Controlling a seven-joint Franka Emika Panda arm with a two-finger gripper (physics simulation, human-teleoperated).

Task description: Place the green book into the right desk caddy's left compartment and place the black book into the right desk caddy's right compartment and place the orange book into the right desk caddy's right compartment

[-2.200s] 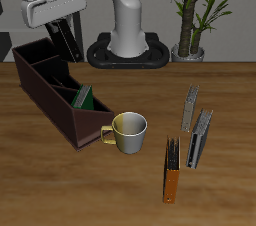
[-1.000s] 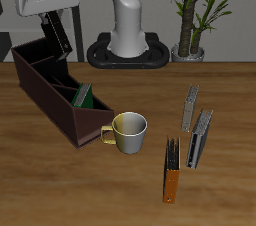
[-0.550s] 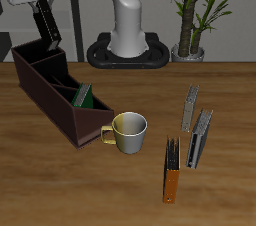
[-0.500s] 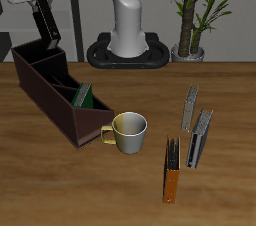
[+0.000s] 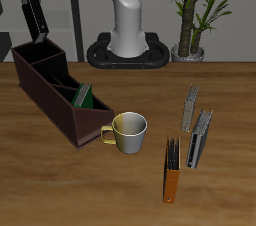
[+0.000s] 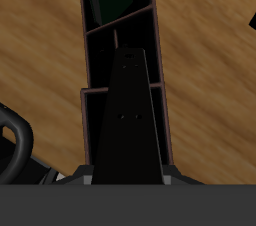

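Fingers (image 6: 122, 160) clamped on black book (image 6: 125, 100), hanging over caddy (image 5: 50, 95) at its far end. Green book (image 5: 84, 97) already in; orange book (image 5: 172, 183) untouched near front.

Wooden table (image 5: 60, 190) (potted plant (image 5: 196, 15) behind)

Wooden tabletop (image 5: 70, 185) carries: left desk caddy (image 5: 45, 98), cream mug (image 5: 129, 131), orange book (image 5: 173, 184), two grey books (image 5: 195, 122).
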